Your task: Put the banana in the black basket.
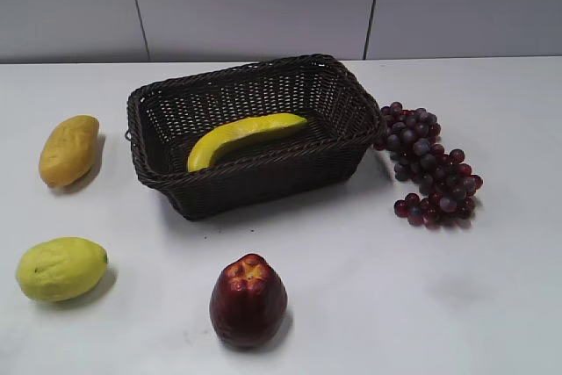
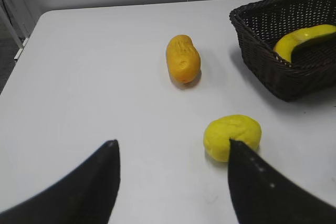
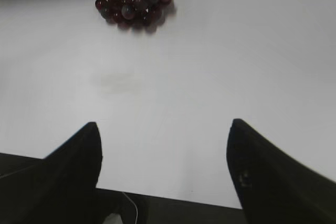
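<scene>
The banana (image 1: 244, 136) lies inside the black basket (image 1: 255, 183), slanted with one end up against the right wall. It also shows in the left wrist view (image 2: 304, 40), within the basket (image 2: 273, 66). My left gripper (image 2: 170, 148) is open and empty over bare table, left of the basket. My right gripper (image 3: 163, 129) is open and empty at the table's front edge. Neither gripper shows in the exterior view.
A yellow-orange mango (image 1: 68, 150) (image 2: 182, 59) and a yellow-green lemon-like fruit (image 1: 60, 268) (image 2: 232, 137) lie left of the basket. A dark red apple (image 1: 248, 299) sits in front. Purple grapes (image 1: 428, 164) (image 3: 135, 1) lie to the right.
</scene>
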